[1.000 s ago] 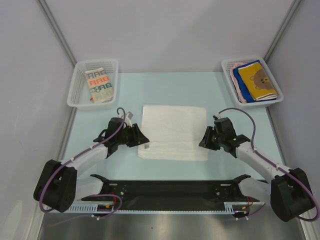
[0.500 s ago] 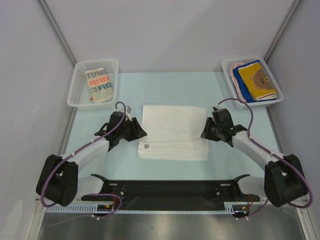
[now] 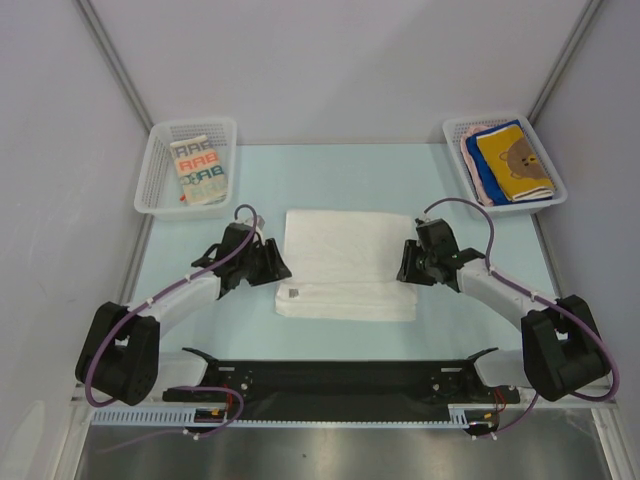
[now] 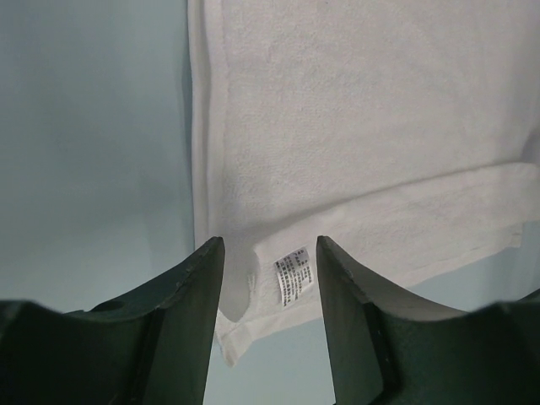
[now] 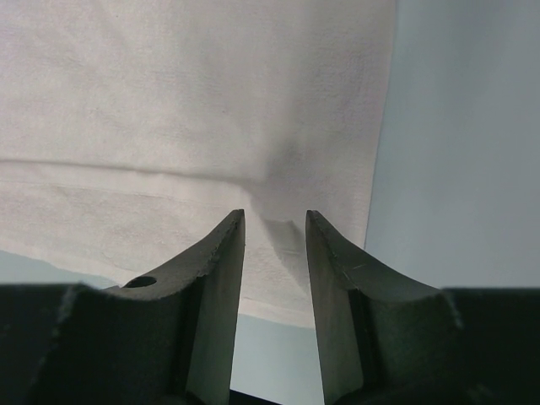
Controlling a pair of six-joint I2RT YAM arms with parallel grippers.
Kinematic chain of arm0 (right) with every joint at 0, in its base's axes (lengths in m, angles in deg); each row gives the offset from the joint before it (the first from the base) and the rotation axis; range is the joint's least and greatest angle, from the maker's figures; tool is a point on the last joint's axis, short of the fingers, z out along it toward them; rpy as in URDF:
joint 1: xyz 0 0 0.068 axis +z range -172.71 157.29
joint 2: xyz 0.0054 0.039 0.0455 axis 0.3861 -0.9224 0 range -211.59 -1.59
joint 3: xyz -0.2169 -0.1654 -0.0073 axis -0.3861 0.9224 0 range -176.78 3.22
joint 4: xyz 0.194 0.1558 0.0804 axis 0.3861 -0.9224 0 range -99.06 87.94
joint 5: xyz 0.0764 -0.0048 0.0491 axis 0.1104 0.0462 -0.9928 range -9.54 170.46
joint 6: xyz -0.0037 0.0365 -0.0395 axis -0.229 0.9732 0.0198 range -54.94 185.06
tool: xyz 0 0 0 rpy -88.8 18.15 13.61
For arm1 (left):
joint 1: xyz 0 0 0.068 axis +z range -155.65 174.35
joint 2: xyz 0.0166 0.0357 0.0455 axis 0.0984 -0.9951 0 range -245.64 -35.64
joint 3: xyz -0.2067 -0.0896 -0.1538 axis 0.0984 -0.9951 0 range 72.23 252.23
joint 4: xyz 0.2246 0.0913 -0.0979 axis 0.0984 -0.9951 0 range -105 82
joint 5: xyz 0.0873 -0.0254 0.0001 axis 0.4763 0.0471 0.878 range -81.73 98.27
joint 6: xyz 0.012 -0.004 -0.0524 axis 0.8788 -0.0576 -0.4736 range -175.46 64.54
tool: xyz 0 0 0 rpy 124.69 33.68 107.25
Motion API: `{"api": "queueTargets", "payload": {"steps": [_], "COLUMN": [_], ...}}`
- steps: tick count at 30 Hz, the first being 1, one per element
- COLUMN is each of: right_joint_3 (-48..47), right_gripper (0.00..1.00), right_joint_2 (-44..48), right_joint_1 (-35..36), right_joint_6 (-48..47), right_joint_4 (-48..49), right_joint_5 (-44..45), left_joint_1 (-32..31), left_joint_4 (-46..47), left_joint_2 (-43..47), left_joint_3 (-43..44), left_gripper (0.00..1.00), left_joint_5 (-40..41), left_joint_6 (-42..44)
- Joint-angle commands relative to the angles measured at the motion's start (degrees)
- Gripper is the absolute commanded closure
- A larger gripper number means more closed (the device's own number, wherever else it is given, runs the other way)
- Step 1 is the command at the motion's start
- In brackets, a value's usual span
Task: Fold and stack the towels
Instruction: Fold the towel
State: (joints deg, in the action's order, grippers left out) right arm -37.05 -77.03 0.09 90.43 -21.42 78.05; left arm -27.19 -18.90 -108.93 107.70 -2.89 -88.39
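A plain white towel (image 3: 345, 262) lies flat mid-table, its near edge folded up over itself, a small label (image 4: 292, 274) on the near left corner. My left gripper (image 3: 279, 270) is open, just above the towel's left near corner (image 4: 268, 245). My right gripper (image 3: 403, 274) is open above the right near corner (image 5: 276, 218). Neither holds cloth. The cream lettered towel (image 3: 198, 168) lies folded in the left basket. The yellow-orange bear towel (image 3: 515, 160) tops a blue and a pinkish towel in the right basket.
A white mesh basket (image 3: 160, 170) stands at the back left and another (image 3: 460, 128) at the back right. Grey walls close in both sides and the back. A black bar (image 3: 340, 378) runs along the near edge between the arm bases.
Both grippers have moved away from me along the towel's sides. The towel's near flap still lies folded as before, and the towel looks just as long front to back.
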Motion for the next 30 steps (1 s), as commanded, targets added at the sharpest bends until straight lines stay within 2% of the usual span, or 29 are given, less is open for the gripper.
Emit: {"api": "queueTargets", "payload": {"steps": [1, 16, 23, 25, 28, 29, 30], "right_joint_3": [0.19, 1.42, 2.13, 1.95, 1.16, 0.73, -0.67], "right_gripper": [0.60, 0.61, 0.63, 0.66, 0.80, 0.84, 0.87], "right_joint_2": [1.26, 1.52, 2.14, 2.23, 1.70, 1.70, 1.44], "right_joint_1": [0.75, 1.63, 2.24, 2.24, 2.33, 2.24, 2.33], "right_joint_6": [-0.49, 0.21, 1.00, 0.92, 1.00, 1.00, 1.09], "right_joint_4": [1.07, -1.30, -1.83, -1.92, -2.35, -2.62, -2.88], "right_joint_5": [0.13, 2.06, 2.42, 2.42, 2.42, 2.42, 2.42], "left_joint_1": [-0.34, -0.43, -0.61, -0.70, -0.70, -0.78, -0.70], "left_joint_4": [-0.09, 0.26, 0.88, 1.23, 1.49, 1.49, 1.14], "left_joint_2": [1.49, -0.09, -0.71, -1.06, -1.76, -1.94, -2.02], "left_joint_3": [-0.48, -0.57, -0.75, -0.57, 0.13, 0.83, 1.44], "left_gripper": [0.47, 0.52, 0.61, 0.66, 0.78, 0.89, 0.95], "left_joint_5": [-1.49, -3.61, -4.22, -4.57, -5.19, -5.28, -5.19], "left_joint_6": [1.90, 2.78, 2.43, 2.34, 2.08, 1.90, 1.82]}}
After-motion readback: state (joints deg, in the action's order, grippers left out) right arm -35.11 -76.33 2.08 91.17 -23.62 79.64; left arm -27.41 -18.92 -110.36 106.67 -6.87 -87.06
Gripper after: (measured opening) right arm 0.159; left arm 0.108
